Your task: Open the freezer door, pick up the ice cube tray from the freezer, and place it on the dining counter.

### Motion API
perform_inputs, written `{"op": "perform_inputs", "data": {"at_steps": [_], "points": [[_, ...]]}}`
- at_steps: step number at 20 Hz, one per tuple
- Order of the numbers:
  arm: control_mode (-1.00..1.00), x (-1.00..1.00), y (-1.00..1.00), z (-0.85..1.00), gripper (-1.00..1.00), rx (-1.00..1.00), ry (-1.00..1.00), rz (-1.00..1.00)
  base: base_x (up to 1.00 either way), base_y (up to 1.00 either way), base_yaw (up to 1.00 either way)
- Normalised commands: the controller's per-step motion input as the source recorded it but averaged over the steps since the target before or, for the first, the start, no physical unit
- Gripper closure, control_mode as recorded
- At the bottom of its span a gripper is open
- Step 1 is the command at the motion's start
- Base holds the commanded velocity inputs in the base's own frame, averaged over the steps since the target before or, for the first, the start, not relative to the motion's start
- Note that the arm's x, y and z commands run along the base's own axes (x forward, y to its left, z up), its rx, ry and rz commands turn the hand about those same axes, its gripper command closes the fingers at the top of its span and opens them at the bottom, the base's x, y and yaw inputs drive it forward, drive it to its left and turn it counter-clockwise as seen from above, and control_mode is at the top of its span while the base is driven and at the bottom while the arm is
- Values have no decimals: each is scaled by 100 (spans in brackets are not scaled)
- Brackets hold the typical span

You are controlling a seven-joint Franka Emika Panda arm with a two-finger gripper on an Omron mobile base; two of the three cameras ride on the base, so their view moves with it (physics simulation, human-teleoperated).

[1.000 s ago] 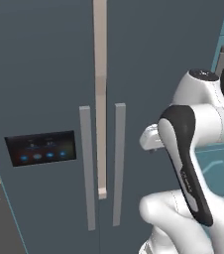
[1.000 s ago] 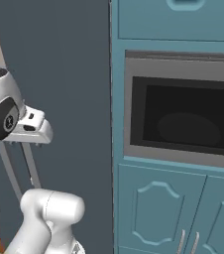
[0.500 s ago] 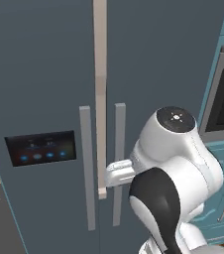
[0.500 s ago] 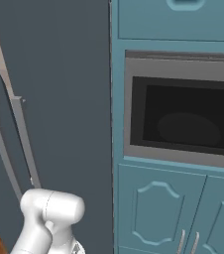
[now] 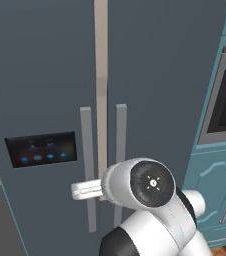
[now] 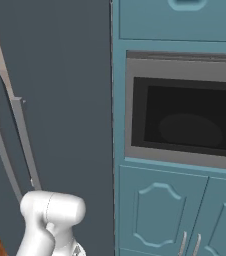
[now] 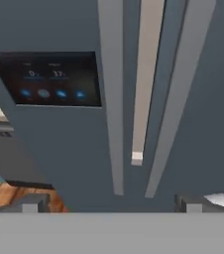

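The freezer door (image 5: pixel 40 100) is shut, a tall slate-grey panel on the left half of the fridge, flush with the plain slate-grey door (image 5: pixel 160 90) beside it. A pale strip (image 5: pixel 101 75) runs down the seam between the two. Low on the freezer door sits the black display panel (image 5: pixel 41 149) with its row of blue lights, and just to the right of it stands the door's grey vertical bar handle (image 5: pixel 88 165). A matching handle (image 5: pixel 119 150) stands on the plain door, close on the other side of the seam.

In the left base view the white arm rises from the bottom edge, its round dark-capped joint (image 5: pixel 152 182) in front of the plain door's lower part. The end effector (image 5: pixel 85 190) reaches leftward from that joint and lies across the lower stretch of the freezer door's handle; whether it touches the bar cannot be told from here.

In the hand view the end effector (image 7: pixel 111 202) has its two dark tips set wide apart, one at each side of the bottom of the picture, with nothing between them. Both handles and the pale strip run up between the tips, and the display panel lies to the upper left.

To the right of the fridge stands a teal cabinet wall (image 6: pixel 175 200) with a built-in oven (image 6: pixel 185 125) with a dark window
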Motion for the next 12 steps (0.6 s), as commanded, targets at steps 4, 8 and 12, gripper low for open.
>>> {"op": "perform_inputs", "data": {"at_steps": [4,8,12], "points": [[-100,4,6,0,-100,10,-32,-6,0,0,0],[-100,14,0,0,-100,10,-24,-6,0,0,0],[-100,0,0,0,-100,4,-25,0,0,0,0]]}}
